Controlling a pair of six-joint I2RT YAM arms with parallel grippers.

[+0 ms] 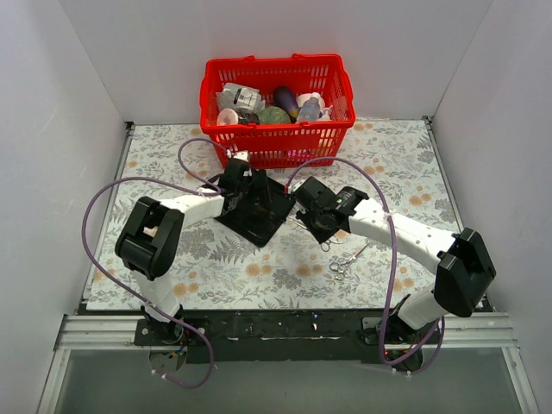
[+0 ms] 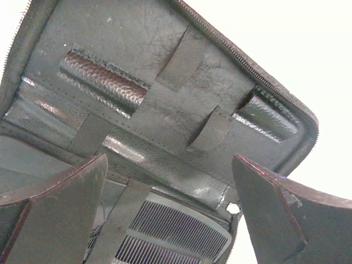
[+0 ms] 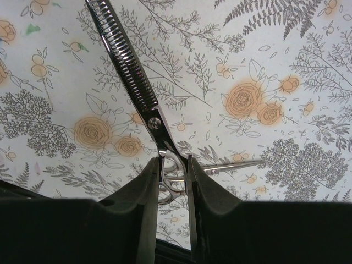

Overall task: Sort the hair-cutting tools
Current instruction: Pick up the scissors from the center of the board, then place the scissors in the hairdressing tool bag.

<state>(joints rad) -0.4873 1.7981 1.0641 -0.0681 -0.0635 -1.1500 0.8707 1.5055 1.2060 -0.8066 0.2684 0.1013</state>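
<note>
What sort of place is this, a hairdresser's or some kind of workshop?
Probably a robot test booth, not a salon: plain white walls box in a table with a floral cloth, two arms are bolted at its near edge, and a red basket of bottles sits at the back.

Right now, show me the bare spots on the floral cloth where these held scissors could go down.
Bare cloth lies between the red basket and the right wall, and again left of the basket. A strip runs between the black case and the near edge. Crowded: the middle, with case, arms and the loose scissors.
</note>
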